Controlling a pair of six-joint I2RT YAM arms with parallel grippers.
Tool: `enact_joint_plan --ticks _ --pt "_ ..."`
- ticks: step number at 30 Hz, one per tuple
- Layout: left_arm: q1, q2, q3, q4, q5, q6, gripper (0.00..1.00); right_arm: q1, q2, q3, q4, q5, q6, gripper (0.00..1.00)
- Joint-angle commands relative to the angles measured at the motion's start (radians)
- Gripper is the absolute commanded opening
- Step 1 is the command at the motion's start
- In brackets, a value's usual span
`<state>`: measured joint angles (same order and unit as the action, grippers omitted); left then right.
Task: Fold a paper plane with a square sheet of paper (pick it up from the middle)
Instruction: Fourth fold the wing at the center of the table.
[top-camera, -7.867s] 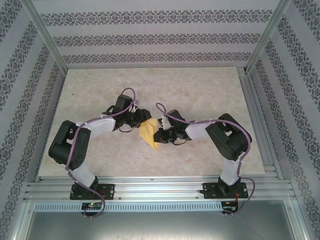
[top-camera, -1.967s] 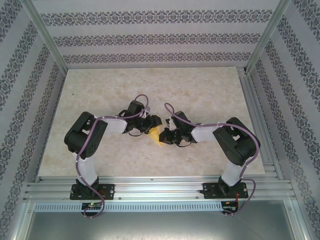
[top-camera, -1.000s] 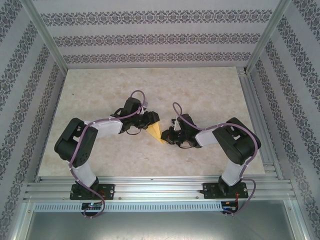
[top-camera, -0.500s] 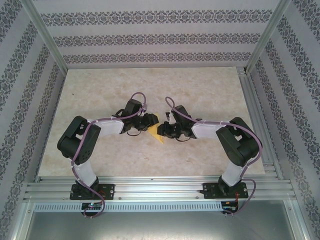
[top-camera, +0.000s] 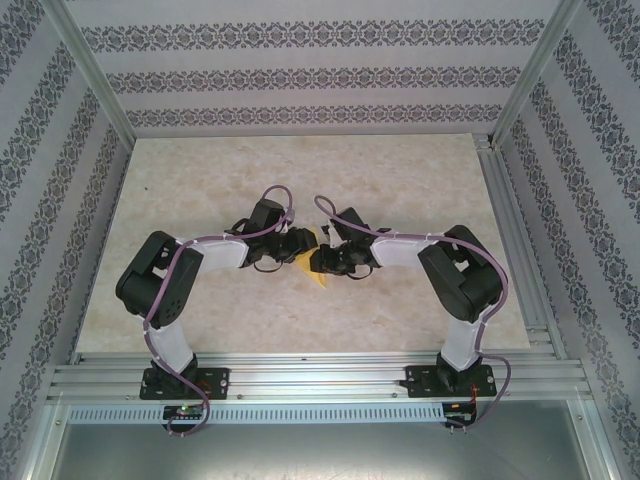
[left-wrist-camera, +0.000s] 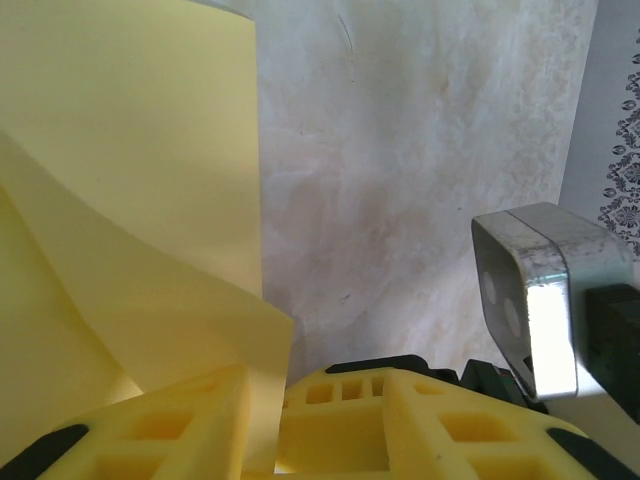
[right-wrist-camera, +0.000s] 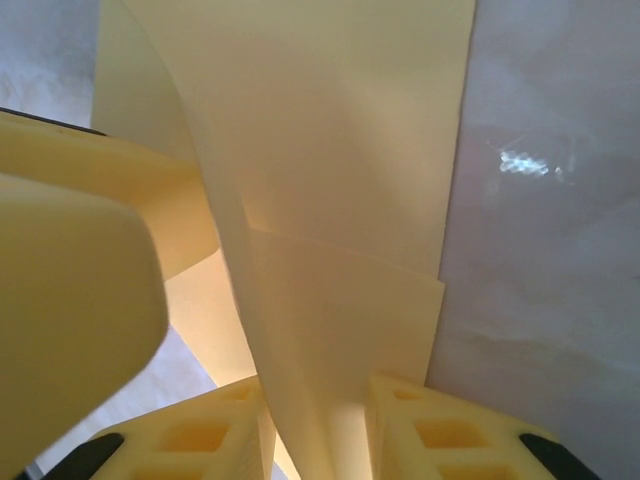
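Note:
The pale-yellow sheet of paper (top-camera: 317, 274), partly folded with a pointed tip toward the near edge, hangs between both grippers at mid-table. My left gripper (top-camera: 299, 246) comes in from the left. In the left wrist view its yellow fingers (left-wrist-camera: 400, 420) stand apart with a flap of the paper (left-wrist-camera: 130, 200) between them, so the left gripper (left-wrist-camera: 262, 400) is partly open. My right gripper (top-camera: 322, 259) meets it from the right. In the right wrist view the right gripper (right-wrist-camera: 318, 410) has its jaws apart, and a curved fold of the paper (right-wrist-camera: 330, 150) runs loosely down between them.
The marble-pattern tabletop (top-camera: 300, 170) lies open around the arms, framed by aluminium rails (top-camera: 510, 230) and patterned walls. The right wrist's silver camera housing (left-wrist-camera: 540, 300) sits close on the right in the left wrist view. A blurred left finger (right-wrist-camera: 70, 270) looms close in the right wrist view.
The right gripper has moved slightly away from the near edge, up against the left gripper, and its jaws have parted. The paper is now more covered by the grippers. The left arm has moved a little lower.

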<state>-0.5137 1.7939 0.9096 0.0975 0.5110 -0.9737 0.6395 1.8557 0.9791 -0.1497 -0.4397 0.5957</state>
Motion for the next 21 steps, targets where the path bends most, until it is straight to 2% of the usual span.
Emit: enact_joint_plan --ticks 1,8,13,16,21 --pt "-0.013 0.013 0.018 0.031 0.011 0.000 0.41 0.020 0.003 0.029 -0.014 0.042 -0.036 0.30" --pt "-0.013 0.000 0.020 0.035 0.014 -0.005 0.42 0.031 0.018 0.051 -0.051 0.084 -0.043 0.16" --pt "-0.010 -0.041 0.008 0.015 -0.015 0.001 0.45 0.033 -0.011 0.023 -0.016 0.059 -0.015 0.05" --pt "-0.007 -0.067 -0.001 0.009 -0.024 0.001 0.49 0.033 -0.039 -0.010 0.032 0.030 0.024 0.00" --pt "-0.007 -0.123 -0.028 0.022 -0.021 -0.002 0.56 0.033 -0.089 -0.109 0.234 -0.068 0.175 0.00"
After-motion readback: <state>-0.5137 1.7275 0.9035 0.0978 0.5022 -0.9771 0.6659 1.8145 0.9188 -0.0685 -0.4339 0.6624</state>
